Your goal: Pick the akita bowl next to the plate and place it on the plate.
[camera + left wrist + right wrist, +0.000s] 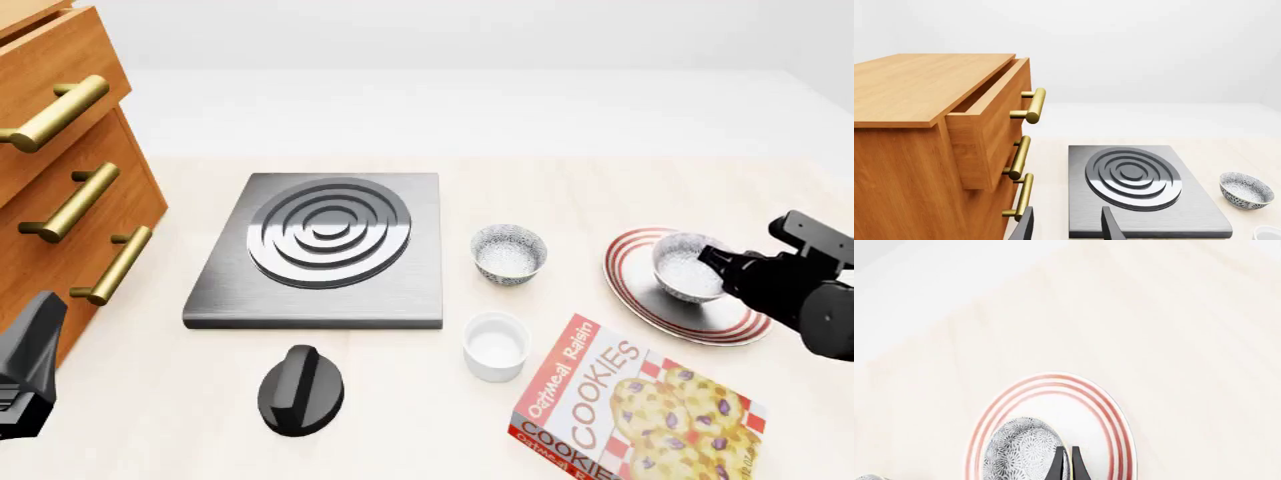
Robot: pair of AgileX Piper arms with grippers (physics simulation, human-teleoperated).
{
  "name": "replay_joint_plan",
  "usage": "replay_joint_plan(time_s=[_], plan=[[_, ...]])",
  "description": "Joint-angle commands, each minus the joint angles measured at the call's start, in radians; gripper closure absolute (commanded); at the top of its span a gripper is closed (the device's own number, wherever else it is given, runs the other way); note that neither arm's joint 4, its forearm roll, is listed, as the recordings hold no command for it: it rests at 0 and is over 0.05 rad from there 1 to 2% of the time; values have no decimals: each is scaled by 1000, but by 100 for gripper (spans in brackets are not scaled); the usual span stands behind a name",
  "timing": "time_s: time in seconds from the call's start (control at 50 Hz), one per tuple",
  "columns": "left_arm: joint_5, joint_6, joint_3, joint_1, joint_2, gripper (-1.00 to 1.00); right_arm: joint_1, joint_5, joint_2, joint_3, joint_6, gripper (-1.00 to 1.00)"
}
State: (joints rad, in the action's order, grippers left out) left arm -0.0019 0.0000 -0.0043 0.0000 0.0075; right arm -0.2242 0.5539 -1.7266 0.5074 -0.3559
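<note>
The akita bowl is over the plate, inside its red rings and toward the plate's far part, with my right pincer clamped on its rim; in the right wrist view the two fingers pinch the rim of the bowl with only a sliver between them. I cannot tell whether the bowl's base already touches the plate or hangs just above it. That is the risk as I judge it: if I release while it is still lifted or tipped, the bowl could rock, roll off the rings or clatter onto the tabletop; a thin rim grip could also slip and twist the bowl as I let go. Pulling back sideways instead of upward might drag it off the plate. My left pincer hangs apart with its jaws spread and empty, near the tabletop's left edge by the wooden drawer cabinet, facing the stove burner plate. The look-alike second bowl sits just left of the plate, a plain white cup nearer the front edge, a cookie box at the front right, a black knob front of the burner. Nothing stands between the bowl and the plate.
</note>
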Motion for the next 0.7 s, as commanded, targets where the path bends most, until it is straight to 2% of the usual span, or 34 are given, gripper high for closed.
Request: replay_joint_plan(time_s=[0.02, 0.46, 0.48, 0.7], plan=[[0, 0, 0, 0, 0, -100, -4, 2, -13, 11, -1, 100], [0, 0, 0, 0, 0, -100, -10, -5, -20, 18, 2, 100], [0, 0, 0, 0, 0, -100, -11, -5, -20, 18, 3, -100], [0, 0, 0, 0, 0, -100, -10, -10, -16, 17, -1, -100]])
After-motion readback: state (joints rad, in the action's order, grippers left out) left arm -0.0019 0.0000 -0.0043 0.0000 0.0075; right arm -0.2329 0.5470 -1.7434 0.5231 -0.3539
